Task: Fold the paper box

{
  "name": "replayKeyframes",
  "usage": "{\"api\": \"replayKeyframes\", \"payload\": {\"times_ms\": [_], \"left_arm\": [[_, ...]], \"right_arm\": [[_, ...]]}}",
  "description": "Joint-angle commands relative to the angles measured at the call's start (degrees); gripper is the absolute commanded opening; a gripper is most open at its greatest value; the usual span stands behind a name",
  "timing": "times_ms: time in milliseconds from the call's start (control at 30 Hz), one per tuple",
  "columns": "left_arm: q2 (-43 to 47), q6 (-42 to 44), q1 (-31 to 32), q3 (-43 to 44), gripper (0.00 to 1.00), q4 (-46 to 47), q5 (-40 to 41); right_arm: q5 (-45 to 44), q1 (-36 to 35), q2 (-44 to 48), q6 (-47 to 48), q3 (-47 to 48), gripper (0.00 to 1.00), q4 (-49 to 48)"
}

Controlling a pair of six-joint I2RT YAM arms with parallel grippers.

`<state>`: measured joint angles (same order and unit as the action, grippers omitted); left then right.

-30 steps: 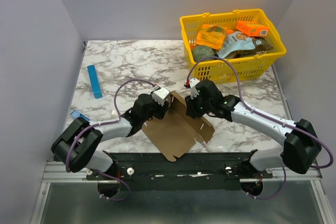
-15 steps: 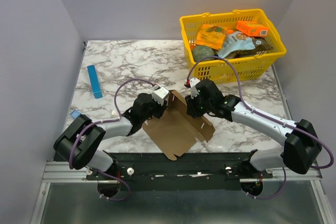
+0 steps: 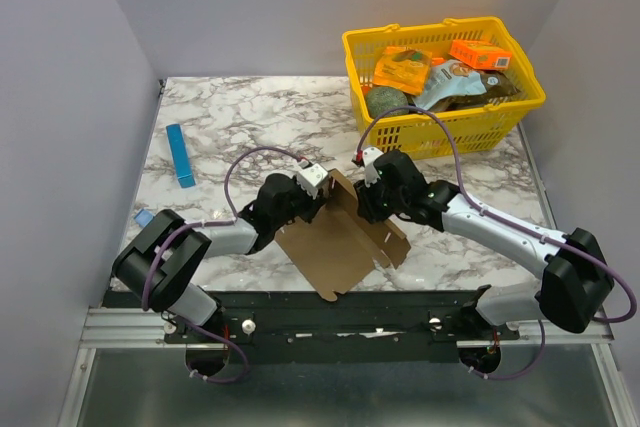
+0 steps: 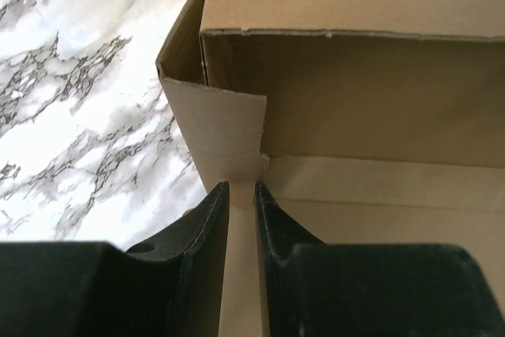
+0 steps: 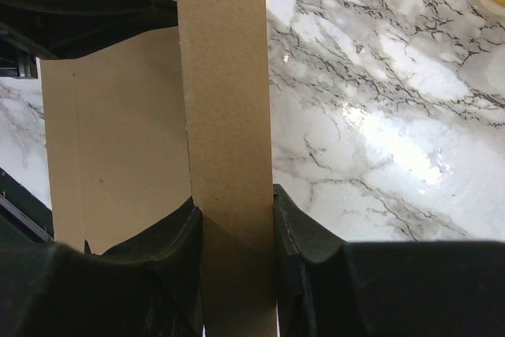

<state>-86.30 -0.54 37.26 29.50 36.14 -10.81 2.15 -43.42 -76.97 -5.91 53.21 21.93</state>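
In your left gripper (image 4: 241, 191): box (image 4: 355, 100) flap, not yet pinched tight, the jaws still closing. Your right gripper (image 5: 233, 199) clamps another panel edge-on.

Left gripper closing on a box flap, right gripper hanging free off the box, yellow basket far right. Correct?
No: the right gripper isn't free. The right wrist view shows a strip of the paper box clamped between its jaws. The left gripper is still closing on a flap, and the yellow basket sits far right.

We see the left jaws narrow onto a flap of the paper box (image 3: 338, 245) — and the left arm (image 3: 225, 237) has swung slightly right and far.
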Motion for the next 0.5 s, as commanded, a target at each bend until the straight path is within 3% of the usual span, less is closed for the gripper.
{"api": "replayKeyframes", "payload": {"times_ms": [0, 267, 467], "left_arm": [[-0.62, -1.40, 0.36, 1.00, 0.27, 5.25, -2.90], [-4.31, -3.06, 0.62, 3.37, 0.25, 7.63, -5.45], [-1.77, -3.86, 0.28, 1.71, 0.27, 8.08, -4.31]], "right_arm": [[-0.74, -0.17, 0.42, 1.08, 0.93, 0.28, -0.31], [-1.80, -0.26, -0.02, 0.81, 0.93, 0.25, -0.40], [-3.82, -0.26, -0.90, 2.92, 1.28, 0.19, -0.31]]}}
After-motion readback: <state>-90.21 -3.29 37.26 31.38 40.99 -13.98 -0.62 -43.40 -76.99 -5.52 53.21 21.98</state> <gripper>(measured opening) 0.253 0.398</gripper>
